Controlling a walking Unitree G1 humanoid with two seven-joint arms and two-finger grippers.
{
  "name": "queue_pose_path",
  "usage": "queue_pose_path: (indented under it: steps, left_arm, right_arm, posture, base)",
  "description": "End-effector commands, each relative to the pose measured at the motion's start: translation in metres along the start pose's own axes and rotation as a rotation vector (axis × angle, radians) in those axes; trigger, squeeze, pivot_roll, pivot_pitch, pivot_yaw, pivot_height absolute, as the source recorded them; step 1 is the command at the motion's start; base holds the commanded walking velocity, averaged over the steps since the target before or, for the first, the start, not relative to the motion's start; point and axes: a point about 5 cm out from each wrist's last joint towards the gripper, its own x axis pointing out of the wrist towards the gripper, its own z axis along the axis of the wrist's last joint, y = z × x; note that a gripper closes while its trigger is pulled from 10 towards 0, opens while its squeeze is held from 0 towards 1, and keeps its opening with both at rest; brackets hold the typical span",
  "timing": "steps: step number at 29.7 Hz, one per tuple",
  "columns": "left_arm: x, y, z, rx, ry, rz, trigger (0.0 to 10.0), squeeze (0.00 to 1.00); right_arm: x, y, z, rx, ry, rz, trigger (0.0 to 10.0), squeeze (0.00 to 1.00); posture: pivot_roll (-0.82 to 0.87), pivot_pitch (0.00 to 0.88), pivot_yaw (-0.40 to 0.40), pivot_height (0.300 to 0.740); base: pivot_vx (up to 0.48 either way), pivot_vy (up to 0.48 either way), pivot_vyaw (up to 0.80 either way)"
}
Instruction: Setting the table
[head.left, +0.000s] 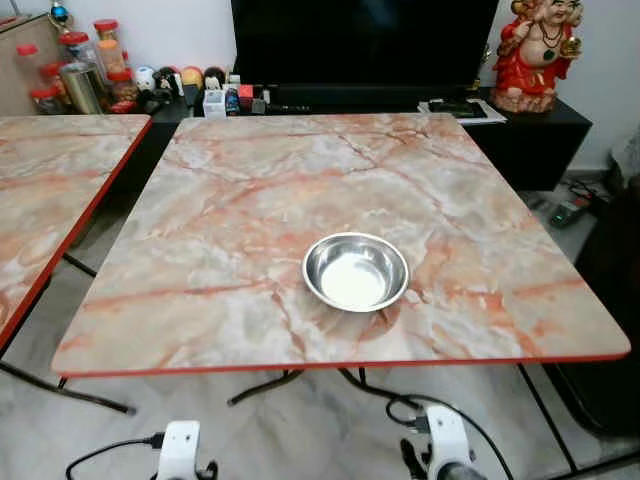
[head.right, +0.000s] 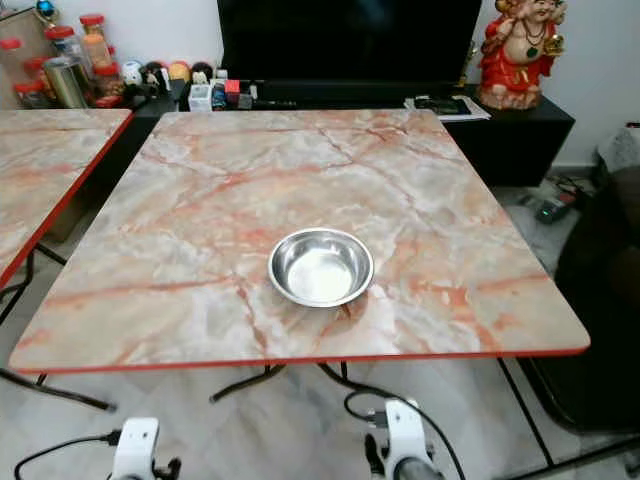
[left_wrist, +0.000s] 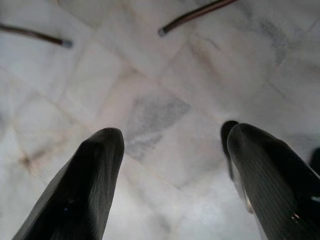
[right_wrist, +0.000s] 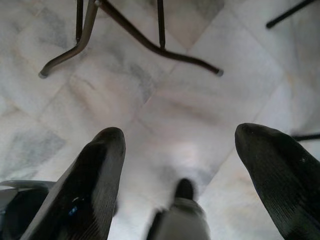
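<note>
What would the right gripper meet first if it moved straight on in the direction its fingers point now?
The right gripper hangs open, pointing down at the marble floor. Nothing lies between its fingers and the tiles, so it would probably meet bare floor first. The table's metal legs sit farther ahead, though depth is hard to judge.

I can read no text, label, brand or number anywhere before me. The jars (head.left: 108, 55) and small boxes (head.left: 214, 103) on the black cabinet (head.left: 530, 125) behind my tabletop (head.left: 250, 230) are too small and blurred to make out.
</note>
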Motion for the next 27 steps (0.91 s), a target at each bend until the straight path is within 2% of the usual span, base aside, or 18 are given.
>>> queue_pose_path:
  steps: [1, 27]
  left_arm:
    - [0.0003, -0.0027, 0.0001, 0.01, 0.005, -0.007, 10.0, 0.0]
    - [0.0013, 0.003, 0.0064, -0.04, -0.014, 0.028, 10.0, 0.0]
  right_arm:
    - [-0.0003, -0.0047, 0.0008, 0.018, -0.004, -0.018, 10.0, 0.0]
    - [0.0004, -0.0047, 0.0051, 0.012, -0.021, -0.028, 10.0, 0.0]
  posture:
    - [-0.03, 0.0, 0.037, 0.74]
    - [0.0, 0.0, 0.023, 0.74]
  base:
    - [0.0, 0.42, 0.0]
    - [0.0, 0.419, 0.0]
